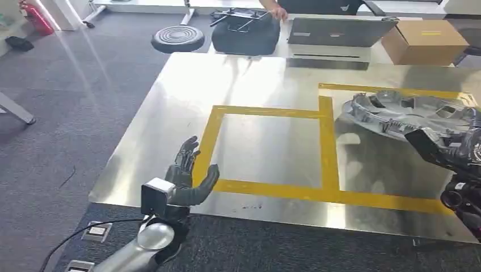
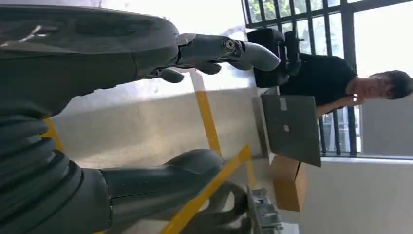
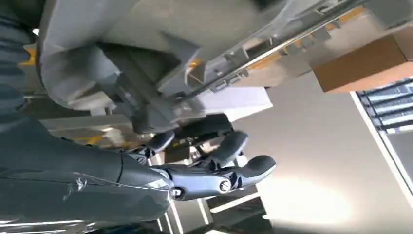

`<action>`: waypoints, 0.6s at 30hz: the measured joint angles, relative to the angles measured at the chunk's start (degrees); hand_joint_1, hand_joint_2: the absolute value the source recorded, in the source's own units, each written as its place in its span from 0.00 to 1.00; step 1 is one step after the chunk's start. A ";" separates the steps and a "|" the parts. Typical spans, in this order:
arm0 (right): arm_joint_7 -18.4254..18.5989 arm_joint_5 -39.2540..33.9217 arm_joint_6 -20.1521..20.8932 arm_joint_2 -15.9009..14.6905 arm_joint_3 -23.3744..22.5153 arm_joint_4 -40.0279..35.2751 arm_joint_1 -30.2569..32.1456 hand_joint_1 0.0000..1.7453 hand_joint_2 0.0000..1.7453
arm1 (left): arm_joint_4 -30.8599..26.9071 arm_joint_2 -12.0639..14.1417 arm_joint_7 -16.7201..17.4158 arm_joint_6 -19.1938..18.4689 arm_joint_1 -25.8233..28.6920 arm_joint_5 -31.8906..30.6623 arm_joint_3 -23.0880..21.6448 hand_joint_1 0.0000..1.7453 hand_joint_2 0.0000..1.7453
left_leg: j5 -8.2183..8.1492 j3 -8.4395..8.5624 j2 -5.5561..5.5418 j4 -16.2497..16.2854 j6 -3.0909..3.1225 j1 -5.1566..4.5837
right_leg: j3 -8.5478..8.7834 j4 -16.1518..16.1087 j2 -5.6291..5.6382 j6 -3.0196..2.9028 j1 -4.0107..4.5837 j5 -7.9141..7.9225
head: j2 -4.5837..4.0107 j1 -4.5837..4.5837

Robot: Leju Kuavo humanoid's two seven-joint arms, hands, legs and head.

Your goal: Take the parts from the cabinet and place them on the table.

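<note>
The grey part (image 1: 405,113) is held tilted above the steel table (image 1: 170,113), over the right yellow-taped box, and our right hand (image 1: 462,153) grips its near rim. We judge the release is best made once the part sits flat. Our left hand (image 1: 190,178) hovers empty, fingers spread (near the table's front edge). Beyond stand a laptop (image 1: 334,31) and a cardboard box (image 1: 422,41), close together.
</note>
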 joint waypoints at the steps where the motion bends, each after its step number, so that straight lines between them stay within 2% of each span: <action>1: -0.04 -1.08 1.65 0.07 0.15 0.00 0.00 0.00 0.00 | 0.00 0.00 -0.02 -0.02 0.00 0.00 0.02 0.00 1.00 | 0.00 0.00 0.00 0.00 0.00 0.00 | 0.01 0.00 0.01 0.00 0.00 0.00 | 0.00 -0.02; 4: 0.05 -3.39 5.29 0.35 0.72 0.00 0.10 0.00 0.00 | 0.00 0.00 -0.11 -0.11 -0.01 0.04 0.07 0.00 1.00 | 0.00 0.00 0.00 -0.01 0.00 0.00 | 0.01 0.00 0.01 0.00 0.00 0.00 | 0.00 0.00; 6: -0.09 -5.82 9.24 0.50 1.03 -0.02 0.05 0.00 0.00 | 0.00 0.00 -0.39 -0.33 -0.01 0.22 0.09 0.00 1.00 | 0.00 0.00 0.00 -0.01 0.00 0.00 | 0.02 0.00 -0.01 0.00 0.01 0.00 | 0.00 -0.07; 7: -0.59 -8.01 12.06 0.54 1.22 -0.11 0.04 0.00 0.00 | 0.00 0.02 -0.68 -0.57 0.00 0.35 0.09 0.00 1.00 | 0.00 0.00 0.00 -0.01 0.00 0.00 | 0.04 0.00 -0.01 0.00 0.01 0.00 | 0.00 0.00; 10: -0.33 -14.50 16.66 0.81 1.88 -2.21 0.35 0.00 0.00 | 0.00 0.20 -1.22 -0.64 0.12 0.46 0.17 0.00 1.00 | 0.00 0.03 0.02 -0.02 0.00 0.00 | 0.05 0.01 0.07 0.00 0.01 0.00 | 0.00 0.04; 13: 4.07 -22.74 20.29 0.94 2.16 -6.43 0.92 0.00 0.00 | 0.00 0.44 -1.27 -0.61 0.50 0.59 0.22 0.00 1.00 | 0.00 0.10 0.02 -0.02 0.00 0.01 | 0.09 0.00 0.06 -0.01 0.01 -0.01 | 0.00 0.00; 16: 6.10 -27.23 23.63 0.90 2.16 -10.49 1.36 0.00 0.00 | 0.00 0.74 -1.27 -0.53 0.88 0.61 0.37 0.00 1.00 | -0.07 0.23 0.16 -0.03 -0.08 0.02 | 0.16 0.00 0.26 -0.01 0.02 0.00 | 0.00 0.04; 18: 6.51 -28.00 24.42 0.87 2.23 -12.86 1.79 0.00 0.00 | -0.02 0.92 -1.27 -0.53 0.88 0.61 0.48 0.00 1.00 | -0.11 0.32 0.24 -0.03 -0.13 0.01 | 0.20 -0.01 0.37 -0.01 0.01 0.00 | 0.00 0.04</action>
